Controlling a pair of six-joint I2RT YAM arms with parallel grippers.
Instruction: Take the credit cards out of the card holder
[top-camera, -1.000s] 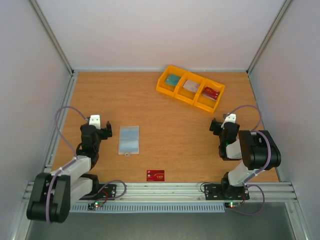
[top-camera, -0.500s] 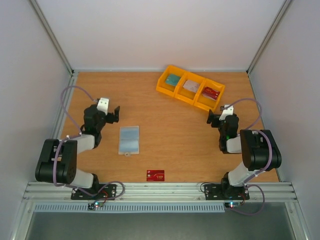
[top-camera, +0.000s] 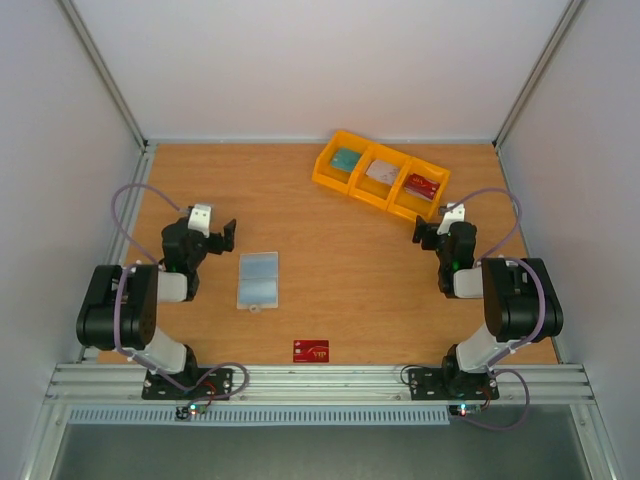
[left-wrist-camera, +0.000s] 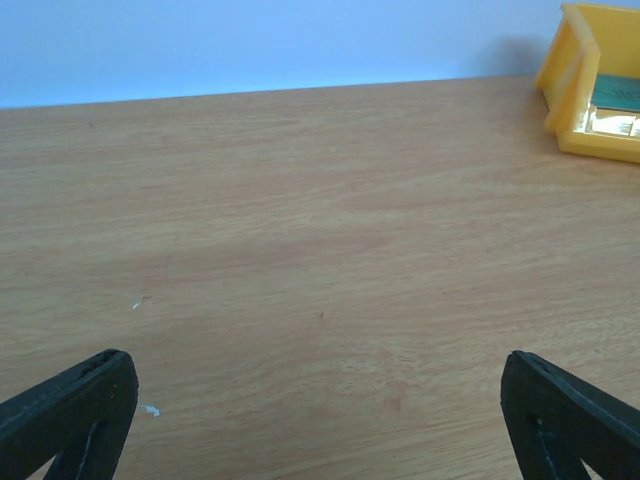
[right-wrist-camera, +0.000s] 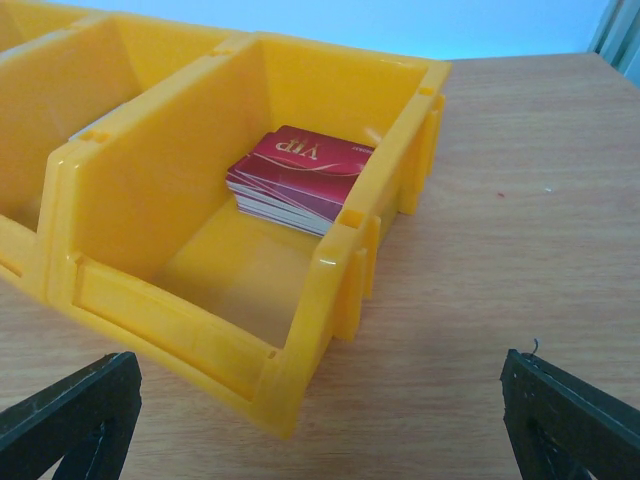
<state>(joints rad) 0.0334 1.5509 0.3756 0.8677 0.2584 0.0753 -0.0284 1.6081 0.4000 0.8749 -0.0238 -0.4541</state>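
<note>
card holder (top-camera: 259, 279): lying flat, near left gripper (top-camera: 222, 237), not touching
left gripper: jaws spread wide, empty
right gripper (top-camera: 425, 232): jaws spread wide, empty

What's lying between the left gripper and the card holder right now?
Only bare wooden table, as the top view shows; the open left gripper and the card holder are apart.

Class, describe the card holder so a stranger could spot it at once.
On the wooden table, look left of centre, well in front of the yellow bin tray. The card holder lies flat there: a pale grey-blue rectangle, larger than the lone red card nearer the front edge.
</note>
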